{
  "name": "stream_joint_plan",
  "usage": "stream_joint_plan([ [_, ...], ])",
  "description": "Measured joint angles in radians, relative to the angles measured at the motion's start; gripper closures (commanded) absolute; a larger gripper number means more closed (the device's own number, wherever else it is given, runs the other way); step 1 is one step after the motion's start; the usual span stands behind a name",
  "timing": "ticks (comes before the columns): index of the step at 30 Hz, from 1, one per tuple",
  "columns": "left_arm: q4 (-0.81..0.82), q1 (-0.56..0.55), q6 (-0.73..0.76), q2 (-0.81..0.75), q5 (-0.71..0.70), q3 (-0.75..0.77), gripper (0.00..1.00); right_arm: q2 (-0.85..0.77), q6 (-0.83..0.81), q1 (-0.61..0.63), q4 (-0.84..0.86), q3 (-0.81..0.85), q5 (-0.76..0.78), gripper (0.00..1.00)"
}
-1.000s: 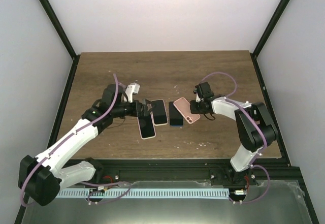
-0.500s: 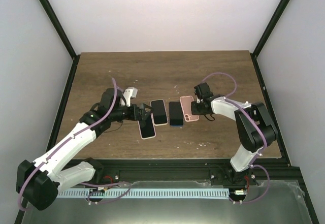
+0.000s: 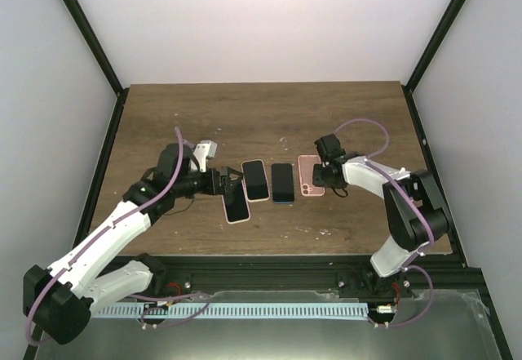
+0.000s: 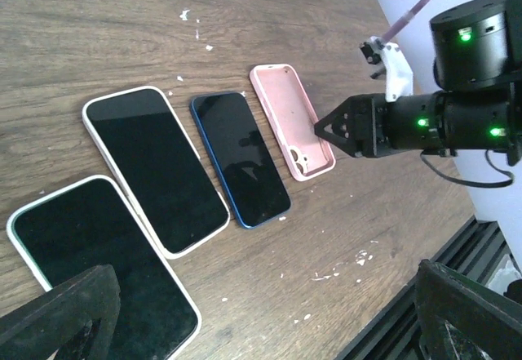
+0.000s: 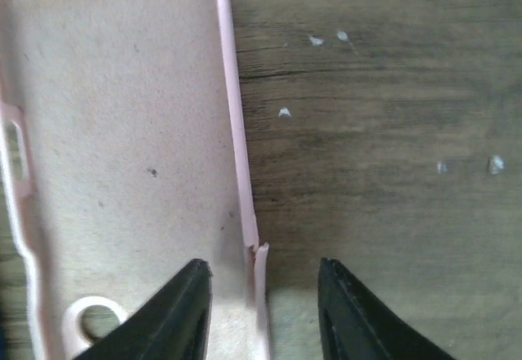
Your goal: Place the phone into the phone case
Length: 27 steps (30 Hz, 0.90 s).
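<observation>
One pink case (image 5: 122, 131), suede-lined; glossy blue-rimmed phone (image 3: 282, 182).

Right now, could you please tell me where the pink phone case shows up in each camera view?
Top external: pink phone case, right end of the row, at the right jaws.
Left wrist: upper centre, right of the blue phone.
Right wrist: fills the left half.
Shared landmark: its camera cutout.

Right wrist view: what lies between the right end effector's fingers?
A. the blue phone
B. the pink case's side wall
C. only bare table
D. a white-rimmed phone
B: the right end effector straddles the side wall of the pink case, with one finger over the empty case's inside and the other over the table.
</observation>
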Motion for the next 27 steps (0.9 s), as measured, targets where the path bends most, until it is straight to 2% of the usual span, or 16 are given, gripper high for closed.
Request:
stream_joint_plan([
  [3, -0.014, 0.0, 0.01, -0.012, -0.016, 0.0, 0.0, -0.034, 0.047, 0.003, -0.016, 0.002, -0.025, 0.43],
  [6, -0.033, 0.0, 0.017, -0.025, -0.029, 0.0, 0.0, -0.071, 0.106, 0.02, -0.024, 0.005, -0.051, 0.35],
  [9, -0.046, 0.0, 0.019, -0.04, -0.033, 0.0, 0.0, -0.091, 0.166, 0.064, -0.02, 0.011, -0.07, 0.18],
  [10, -0.048, 0.0, 0.019, -0.047, -0.037, 0.0, 0.0, -0.094, 0.185, 0.089, -0.019, 0.014, -0.074, 0.15],
  [19, -0.078, 0.0, 0.027, -0.096, -0.052, 0.0, 0.0, -0.011, 0.301, 0.291, -0.023, 0.146, -0.055, 0.14],
  [27, -0.106, 0.0, 0.041, -0.148, -0.053, 0.0, 0.0, 0.19, 0.317, 0.352, -0.096, 0.308, 0.02, 0.11],
])
